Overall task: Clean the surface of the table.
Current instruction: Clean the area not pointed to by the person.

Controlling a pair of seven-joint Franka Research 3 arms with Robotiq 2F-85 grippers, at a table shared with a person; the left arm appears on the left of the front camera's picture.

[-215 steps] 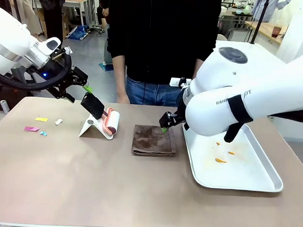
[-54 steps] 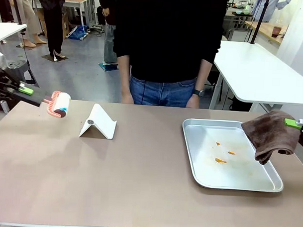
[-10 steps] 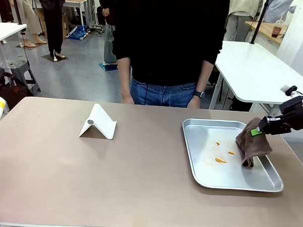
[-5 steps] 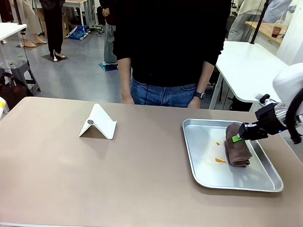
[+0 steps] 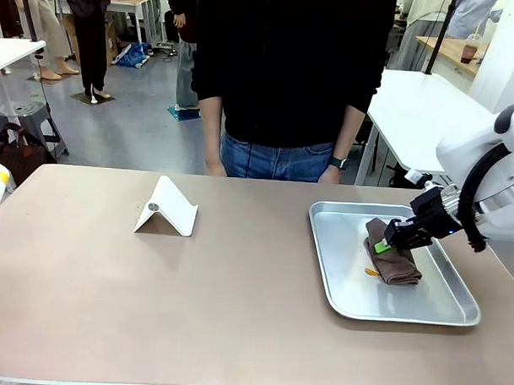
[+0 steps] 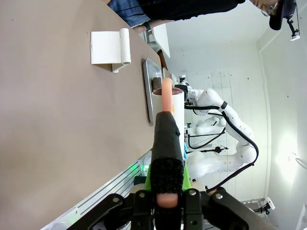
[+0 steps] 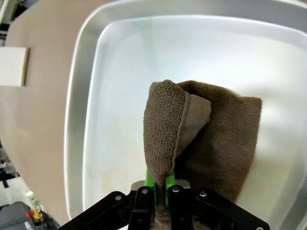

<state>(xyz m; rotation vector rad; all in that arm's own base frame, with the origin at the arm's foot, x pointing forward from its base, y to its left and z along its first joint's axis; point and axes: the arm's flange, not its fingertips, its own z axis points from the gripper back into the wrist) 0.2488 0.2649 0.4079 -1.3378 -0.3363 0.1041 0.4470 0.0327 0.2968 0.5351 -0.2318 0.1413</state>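
The right hand [image 5: 382, 246] had dragged the brown cloth [image 5: 395, 265] from the tray's [image 5: 318, 245] right side to its middle, pinching a fold tight. Far left of the tray, the left hand [image 6: 165, 179] clamped the lint roller [image 6: 167, 100]. The taupe bench [image 5: 194, 300] lay beneath the tray.

Front camera faced across the counter [image 5: 152, 307]; right wrist camera sat close above the tray [image 7: 79, 120] all views shared.
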